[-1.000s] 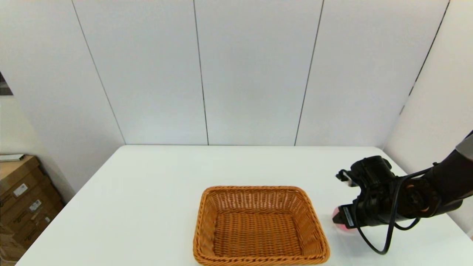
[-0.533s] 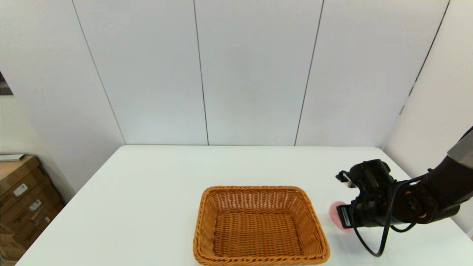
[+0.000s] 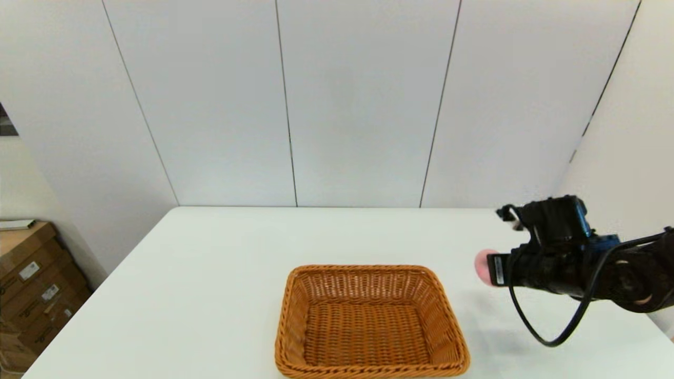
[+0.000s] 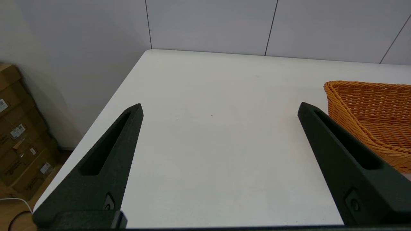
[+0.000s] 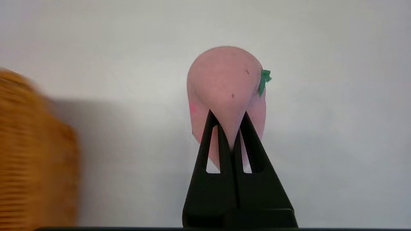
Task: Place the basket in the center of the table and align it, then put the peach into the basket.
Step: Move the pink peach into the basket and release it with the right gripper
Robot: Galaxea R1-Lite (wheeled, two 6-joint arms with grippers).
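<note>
A: Basket (image 3: 371,322) colour and pattern?
B: Orange-brown throughout, woven in fine horizontal rows, with a braided rim of the same colour.
A: Table (image 3: 210,273)?
B: Plain white, no pattern.
A: Peach (image 5: 226,93)?
B: Pale pink, with a deeper pink spot on one side, a few small dark specks and a small green tag near its upper side.
A: Right gripper (image 5: 228,123) and left gripper (image 4: 220,109)?
B: Both black; the right arm's wrist shows a blue part (image 3: 590,231).
</note>
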